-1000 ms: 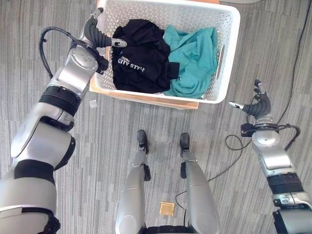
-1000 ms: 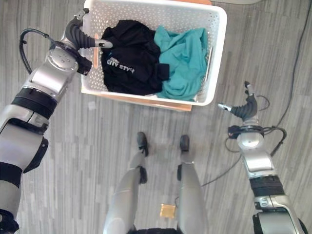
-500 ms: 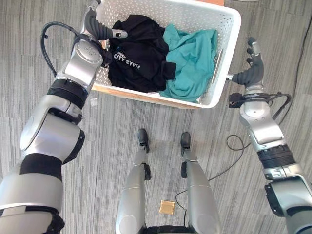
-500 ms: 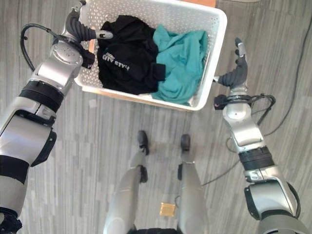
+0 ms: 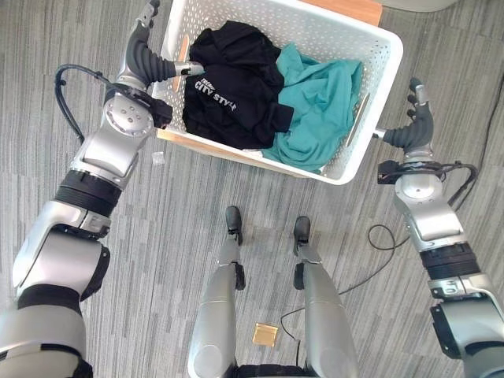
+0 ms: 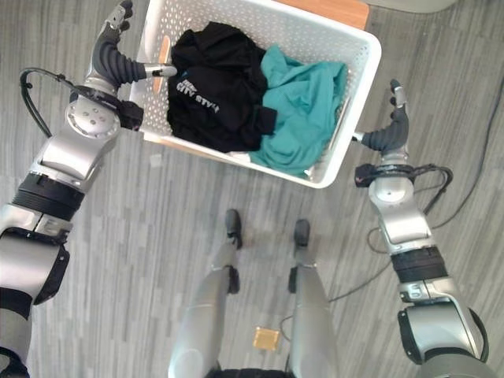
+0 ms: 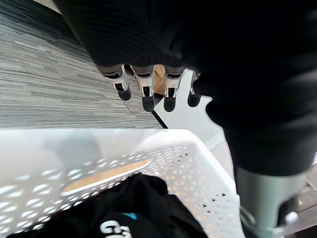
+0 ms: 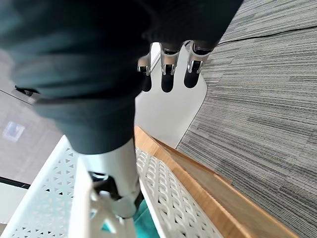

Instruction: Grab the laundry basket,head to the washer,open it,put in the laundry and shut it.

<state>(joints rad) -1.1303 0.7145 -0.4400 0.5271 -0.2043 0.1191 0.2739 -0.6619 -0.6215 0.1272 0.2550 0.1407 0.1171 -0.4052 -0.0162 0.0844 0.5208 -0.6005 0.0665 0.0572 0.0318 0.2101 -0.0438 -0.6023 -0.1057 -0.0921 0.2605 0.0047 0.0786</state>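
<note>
A white perforated laundry basket (image 5: 331, 39) stands on a wooden board (image 5: 350, 8) on the floor ahead of me. Inside lie a black printed shirt (image 5: 236, 94) on the left and a teal garment (image 5: 323, 110) on the right. My left hand (image 5: 146, 59) is at the basket's left end, fingers straight along the outside and thumb reaching over the rim (image 7: 99, 136). At the right end, my right hand (image 5: 413, 126) points its fingers (image 8: 166, 74) up, and its thumb touches the basket's wall (image 8: 49, 198). Both hands are open.
Grey striped carpet lies all round. A small tan square (image 5: 264, 334) sits on the floor close to me, and a clear scrap (image 5: 158, 158) lies left of the basket. A white rounded object (image 5: 417, 4) shows beyond the board's far right corner.
My right hand has come up from low at the right to the basket's right end. The left hand has stayed at the left end. The basket now sits turned slightly and further right.
</note>
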